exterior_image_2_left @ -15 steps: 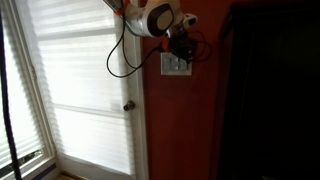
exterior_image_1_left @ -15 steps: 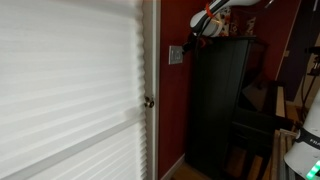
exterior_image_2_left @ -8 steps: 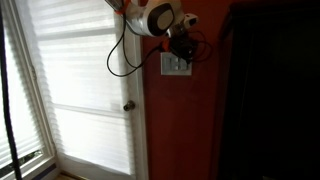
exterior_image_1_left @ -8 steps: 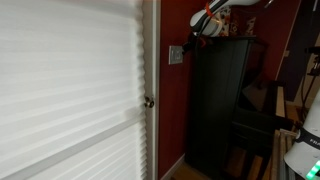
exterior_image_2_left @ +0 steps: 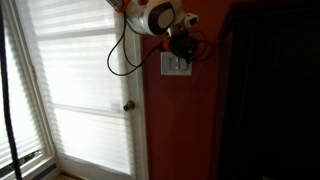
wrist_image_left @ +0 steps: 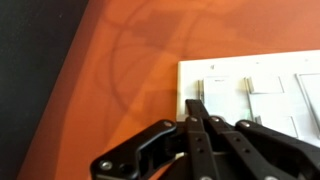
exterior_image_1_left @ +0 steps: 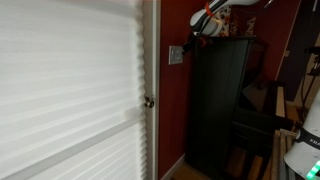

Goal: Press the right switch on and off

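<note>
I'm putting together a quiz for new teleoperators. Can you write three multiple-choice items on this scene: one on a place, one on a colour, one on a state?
1. Where is the switch plate relative to the door knob?
A. Lower, on the door
B. Higher, on the wall beside the door
C. Level with it, on the cabinet

2. What colour is the wall around the plate?
A. Red
B. Blue
C. Green

3. What state is the hand in?
A. Open wide
B. Shut on the knob
C. Shut and empty, pointing at the plate

Answers:
1. B, since both exterior views show the plate above the knob, on the wall.
2. A, since the wall is red-orange in every view.
3. C, since the wrist view shows its tips meeting with nothing between them.
</note>
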You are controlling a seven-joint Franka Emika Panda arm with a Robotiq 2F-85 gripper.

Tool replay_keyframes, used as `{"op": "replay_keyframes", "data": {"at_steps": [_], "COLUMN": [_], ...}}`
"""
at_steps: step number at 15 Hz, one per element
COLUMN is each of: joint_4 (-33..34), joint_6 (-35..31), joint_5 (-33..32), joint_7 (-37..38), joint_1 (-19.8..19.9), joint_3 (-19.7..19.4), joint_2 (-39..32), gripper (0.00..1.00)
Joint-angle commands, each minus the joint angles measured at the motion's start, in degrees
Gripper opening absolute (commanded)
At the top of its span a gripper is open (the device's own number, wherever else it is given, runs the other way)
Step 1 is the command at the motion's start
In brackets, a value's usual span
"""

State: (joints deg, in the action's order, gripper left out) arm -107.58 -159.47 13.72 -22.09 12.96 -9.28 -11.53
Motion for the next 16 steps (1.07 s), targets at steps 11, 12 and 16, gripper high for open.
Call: {"op": "replay_keyframes", "data": {"at_steps": [11,12,16], "joint_4": [2.0,2.1,2.2], "joint_6": [6.2,6.1,6.4], "joint_5": [-1.4,-1.7,-1.4], "joint_7": [-1.4,-1.2,-1.9], "joint_1": [1.0,1.0,1.2], "joint_3": [1.3,1.2,1.3], "joint_2": [1.5,1.3,1.1], "gripper": [0.00,0.00,0.00]}}
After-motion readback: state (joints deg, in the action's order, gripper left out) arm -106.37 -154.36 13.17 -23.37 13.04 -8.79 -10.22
